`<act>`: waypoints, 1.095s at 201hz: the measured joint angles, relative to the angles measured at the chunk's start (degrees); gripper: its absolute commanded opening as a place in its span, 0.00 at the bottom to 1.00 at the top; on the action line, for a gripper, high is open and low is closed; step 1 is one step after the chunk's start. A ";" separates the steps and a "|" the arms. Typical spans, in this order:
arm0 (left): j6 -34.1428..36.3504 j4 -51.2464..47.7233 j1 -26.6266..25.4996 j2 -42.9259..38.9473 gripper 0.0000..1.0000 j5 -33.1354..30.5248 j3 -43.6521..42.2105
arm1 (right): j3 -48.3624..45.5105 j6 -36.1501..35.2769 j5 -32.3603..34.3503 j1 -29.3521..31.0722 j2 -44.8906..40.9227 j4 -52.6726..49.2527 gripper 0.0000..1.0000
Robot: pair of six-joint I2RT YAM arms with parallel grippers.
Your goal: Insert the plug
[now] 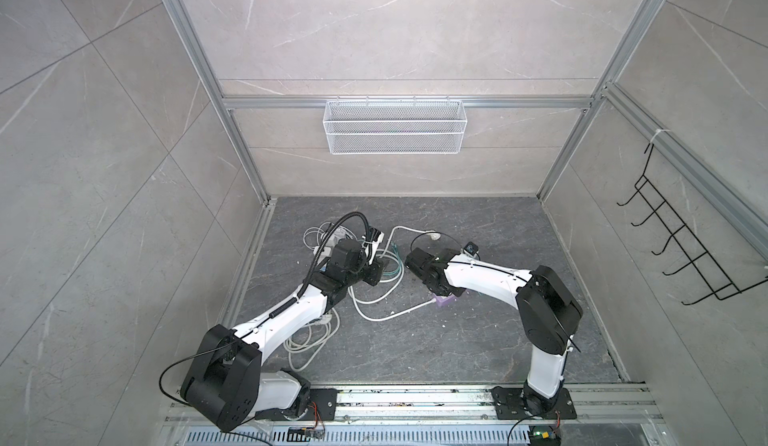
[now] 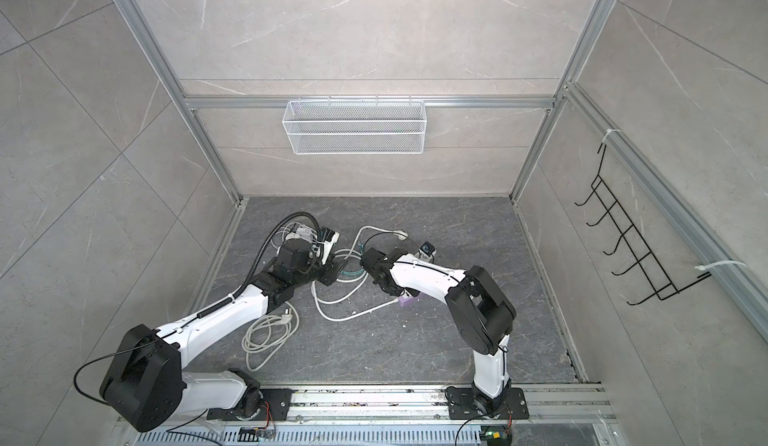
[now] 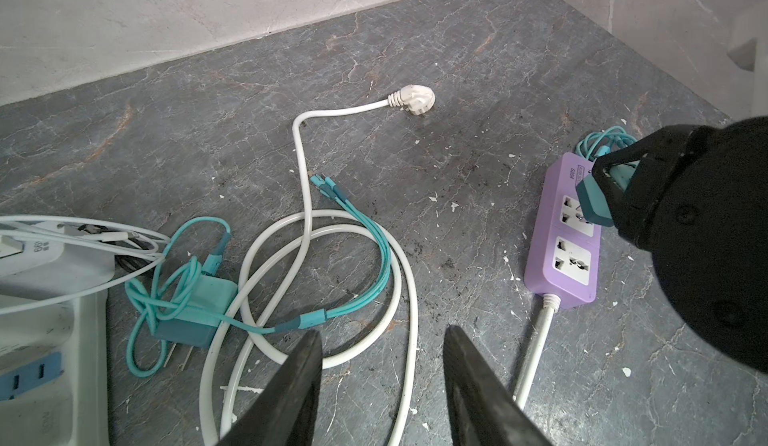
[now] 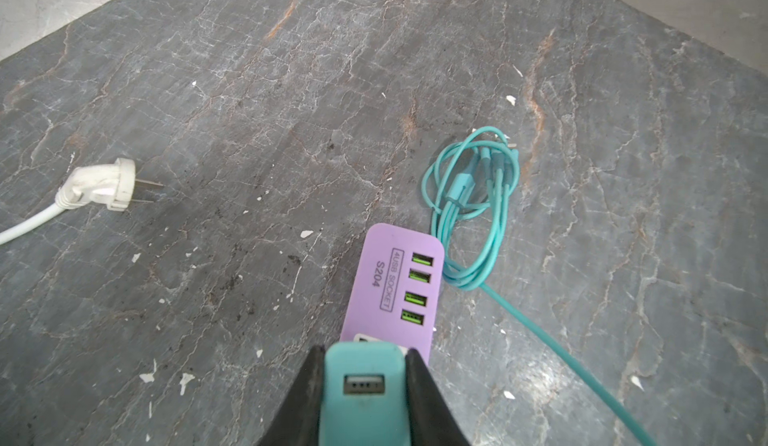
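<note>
Squarely pinched in right claw [image 4: 363, 354], teal plug [image 4: 363, 398] over purple strip [image 4: 386, 282], left claw [image 3: 382, 336] spread.

Teal USB charger plug [image 4: 363, 386], held tilted over lilac power strip [image 4: 374, 282], strip lying flat

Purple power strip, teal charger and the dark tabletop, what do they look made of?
Purple power strip: moulded plastic, smooth and matte; rounded corners, printed label.
Teal charger: probably plastic too, satin sheen, with a metal-lined USB port.
Dark tabletop: stone or stone-print tile, matte, with pale veins and rusty cracks; I cannot tell which.
</note>
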 measured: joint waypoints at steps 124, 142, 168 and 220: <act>0.02 0.07 0.00 1.01 0.47 0.83 0.00 | 0.70 2.78 1.18 0.00 2.47 -1.29 0.00; 0.00 1.11 0.00 1.55 0.44 1.84 -0.68 | 0.72 2.78 1.55 -0.22 2.58 -1.27 0.00; -0.35 1.95 0.00 3.23 0.37 4.35 -2.73 | 0.74 2.36 1.57 -1.20 2.58 -0.81 0.00; -2.38 2.40 -2.01 9.01 0.30 8.39 -5.64 | 0.68 -2.14 1.01 -2.16 2.58 2.19 0.00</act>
